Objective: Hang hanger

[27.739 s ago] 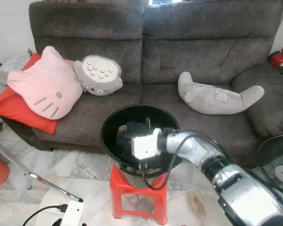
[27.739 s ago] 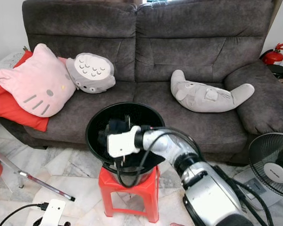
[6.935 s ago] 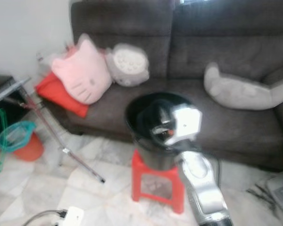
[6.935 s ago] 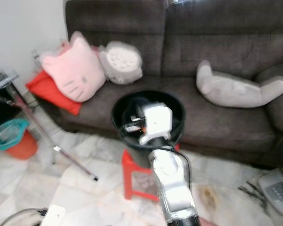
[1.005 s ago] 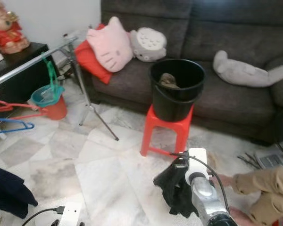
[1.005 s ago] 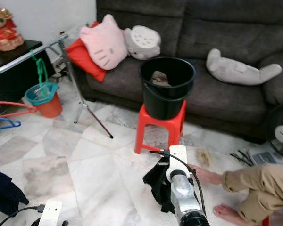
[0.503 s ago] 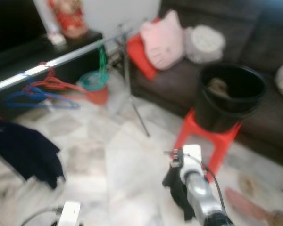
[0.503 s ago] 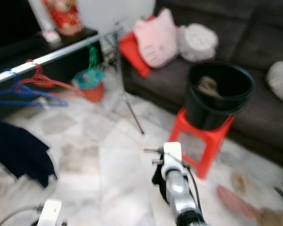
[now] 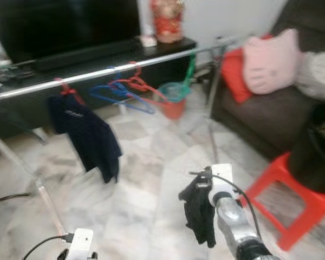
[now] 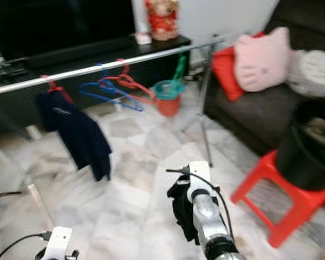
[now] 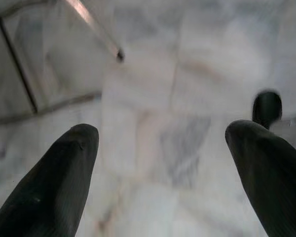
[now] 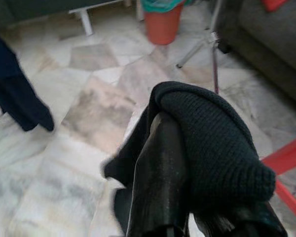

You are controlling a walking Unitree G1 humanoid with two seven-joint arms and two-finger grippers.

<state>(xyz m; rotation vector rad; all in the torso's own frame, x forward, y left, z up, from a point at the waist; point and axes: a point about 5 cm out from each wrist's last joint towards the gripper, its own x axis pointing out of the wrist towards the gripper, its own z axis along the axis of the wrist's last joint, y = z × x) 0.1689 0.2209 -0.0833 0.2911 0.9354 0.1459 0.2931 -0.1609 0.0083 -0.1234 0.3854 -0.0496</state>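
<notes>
A home living room: grey sofa with cushions, marble floor, clothes rail.

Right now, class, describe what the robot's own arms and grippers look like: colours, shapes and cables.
The right arm is a rounded silver tube ending in a white boxy wrist block, with a thin black cable looping alongside. The left gripper has two long, rounded, matte black fingers; the right gripper's finger is glossy black.

A silver jointed right arm ends in a white boxy wrist block, with a thin black cable looping beside that block. Each gripper carries long, rounded black fingers.
</notes>
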